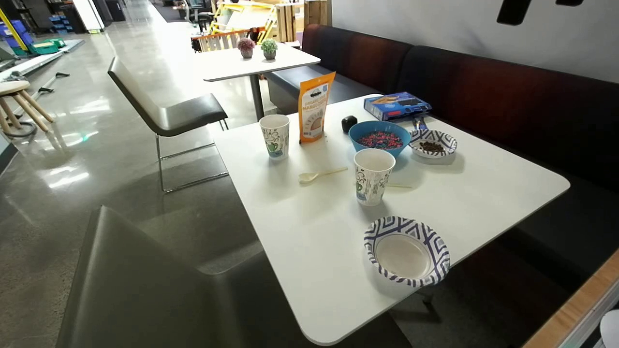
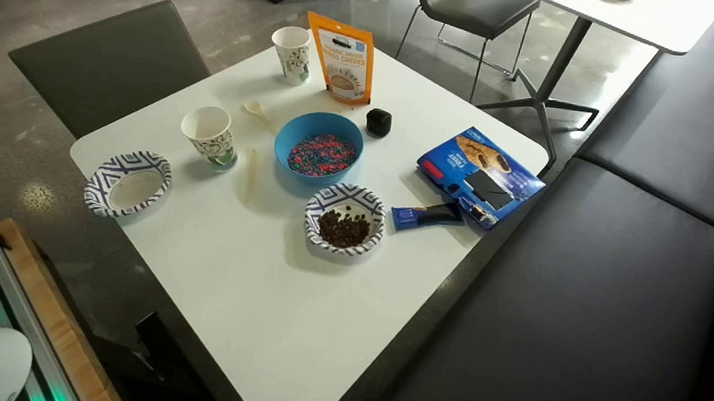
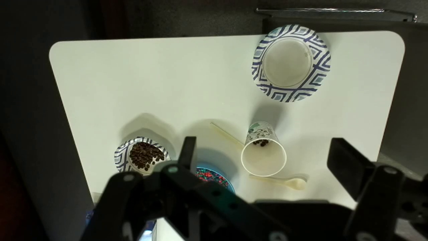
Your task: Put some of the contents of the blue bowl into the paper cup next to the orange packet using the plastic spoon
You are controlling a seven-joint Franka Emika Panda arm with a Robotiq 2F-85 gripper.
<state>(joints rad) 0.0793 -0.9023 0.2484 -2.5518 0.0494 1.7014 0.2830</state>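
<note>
The blue bowl (image 1: 379,125) holds small red, blue and green pieces; it also shows in an exterior view (image 2: 318,123), and in the wrist view (image 3: 224,177) a finger partly hides it. The white paper cup (image 1: 276,140) stands upright beside the orange packet (image 1: 315,111); this cup (image 2: 292,59) and the packet (image 2: 343,63) are out of the wrist view. The pale plastic spoon (image 1: 309,177) lies on the table; it shows also in an exterior view (image 2: 258,112) and the wrist view (image 3: 296,183). My gripper (image 3: 266,155) is open and empty above the table, seen in the wrist view, with its fingertips also at the top of an exterior view.
A similar cup (image 3: 263,159) with dark beans stands near the spoon. A second pale utensil (image 2: 250,175) lies beside it. Patterned bowls (image 2: 163,161) (image 2: 313,219) stand at the edge and near the blue bowl. A black object (image 2: 378,123), blue box (image 2: 482,176) and bar (image 2: 423,217) lie beyond.
</note>
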